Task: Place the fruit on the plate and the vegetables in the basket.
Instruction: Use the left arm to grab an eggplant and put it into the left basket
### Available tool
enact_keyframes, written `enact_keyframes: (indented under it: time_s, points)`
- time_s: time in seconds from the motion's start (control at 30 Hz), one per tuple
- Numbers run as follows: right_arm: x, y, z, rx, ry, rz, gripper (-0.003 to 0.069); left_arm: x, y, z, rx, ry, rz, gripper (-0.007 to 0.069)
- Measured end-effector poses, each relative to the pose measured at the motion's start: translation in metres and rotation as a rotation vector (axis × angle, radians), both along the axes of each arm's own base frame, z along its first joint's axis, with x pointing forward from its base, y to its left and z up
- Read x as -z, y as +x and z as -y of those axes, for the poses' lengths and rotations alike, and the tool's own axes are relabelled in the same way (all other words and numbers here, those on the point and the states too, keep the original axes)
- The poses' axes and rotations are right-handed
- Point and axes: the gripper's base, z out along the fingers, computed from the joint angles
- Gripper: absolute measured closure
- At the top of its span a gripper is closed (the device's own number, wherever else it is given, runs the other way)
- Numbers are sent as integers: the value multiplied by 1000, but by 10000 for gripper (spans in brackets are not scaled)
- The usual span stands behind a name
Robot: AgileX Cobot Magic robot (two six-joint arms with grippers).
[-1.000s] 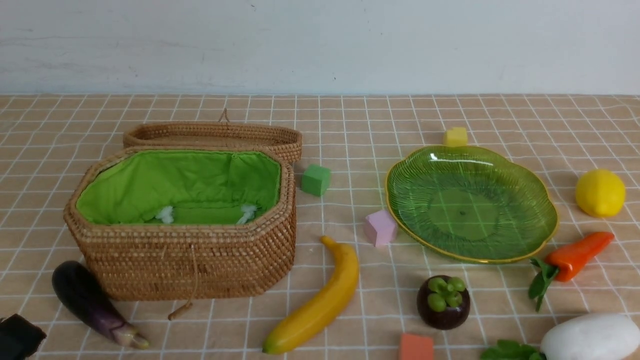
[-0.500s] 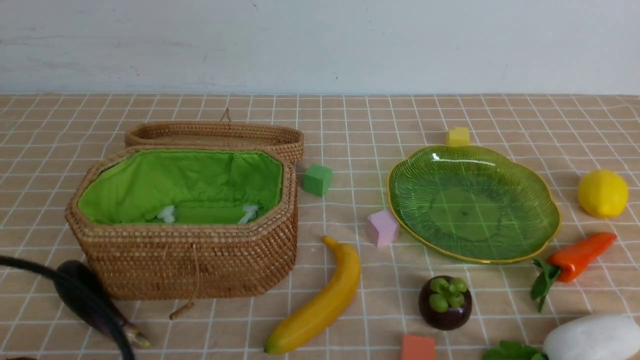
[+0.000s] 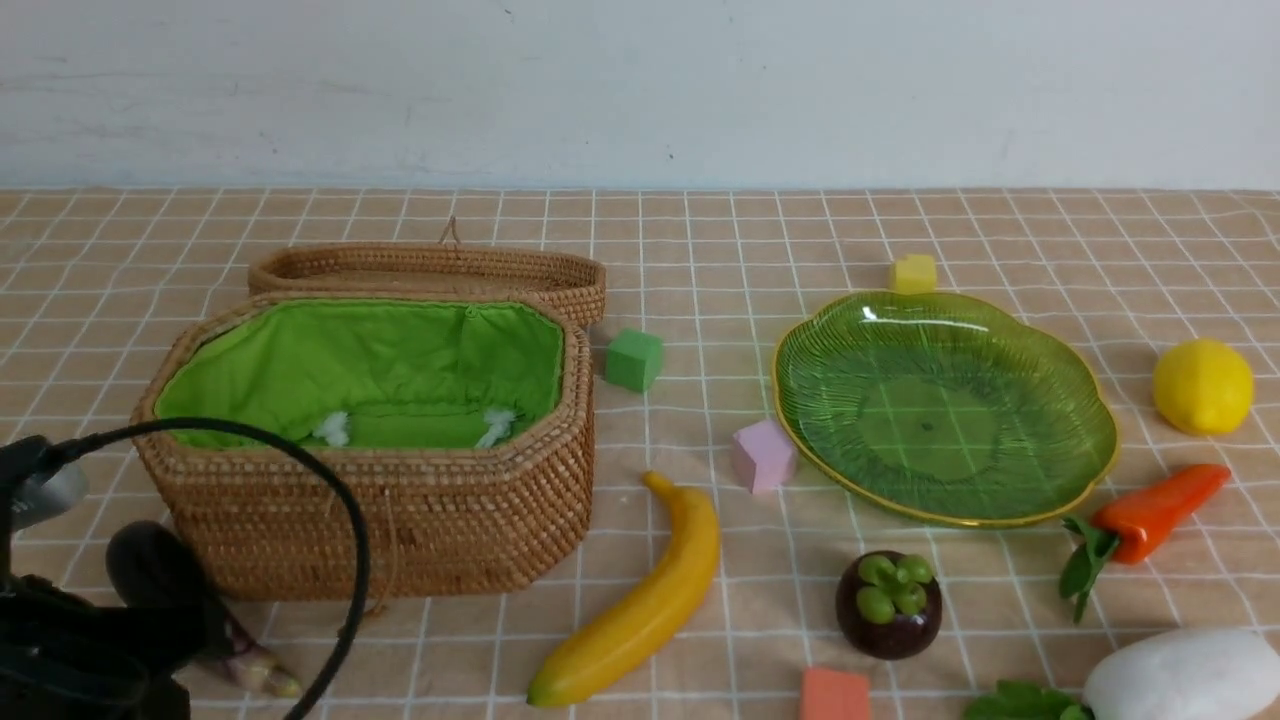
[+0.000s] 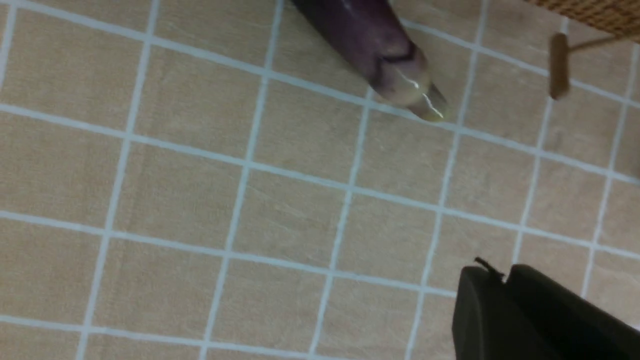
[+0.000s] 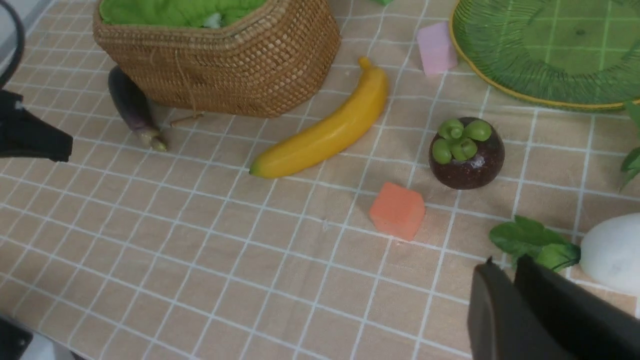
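**Q:** Eggplant (image 5: pixel 130 103) position? Left end effector (image 4: pixel 502 285)?

**A:** Lower left of the front view, lying on the surface just beside the basket (image 3: pixel 380 520). The left end effector hangs near its stem end. The jaw gap is very small.

**Q:** Handling?

**A:** I judge it light, stiff and glossy, so slippery. I'd grip across the thick mid-body, not the taper.

Matte black fingers (image 5: pixel 560 315), looping black cable (image 3: pixel 355 520) (grey collar (image 3: pixel 45 495))

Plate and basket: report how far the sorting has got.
Done: nothing; plate and basket hold no produce. In hand: left tool hangs by the eggplant, gripping nothing. Remaining: banana, mangosteen, lemon to plate; eggplant, carrot, radish to basket.
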Motion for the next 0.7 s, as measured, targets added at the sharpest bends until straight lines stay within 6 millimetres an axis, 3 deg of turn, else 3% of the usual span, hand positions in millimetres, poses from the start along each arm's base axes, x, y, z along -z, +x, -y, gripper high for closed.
enact_keyframes:
  time_s: [0.03, 0.1, 0.2, 0.23, 0.27, 0.33, 0.47, 0.7]
  points:
    - [0, 0, 0, -3, -4, 2, 580, 1, 1, 0, -1, 0, -5, 529]
    - [-1, 1, 0, -14, -13, 23, 580, 7, 10, 0, -15, 1, 1, 440]
    - [-2, 1, -1, -36, -32, 50, 578, 19, 28, 0, -57, -3, 29, 231]
    - [-2, 1, -1, -37, -34, 51, 578, 19, 28, 0, -58, -3, 36, 231]
    - [-2, 1, -1, -46, -40, 58, 577, 24, 37, 1, -81, -8, 55, 152]
    - [-2, 1, -1, -51, -43, 63, 573, 31, 44, 1, -91, -5, 69, 97]
    - [-2, 1, -1, -53, -44, 64, 571, 45, 57, 0, -98, 9, 65, 60]
    - [-2, 1, -2, -55, -43, 64, 568, 65, 67, -1, -111, 36, 34, 86]
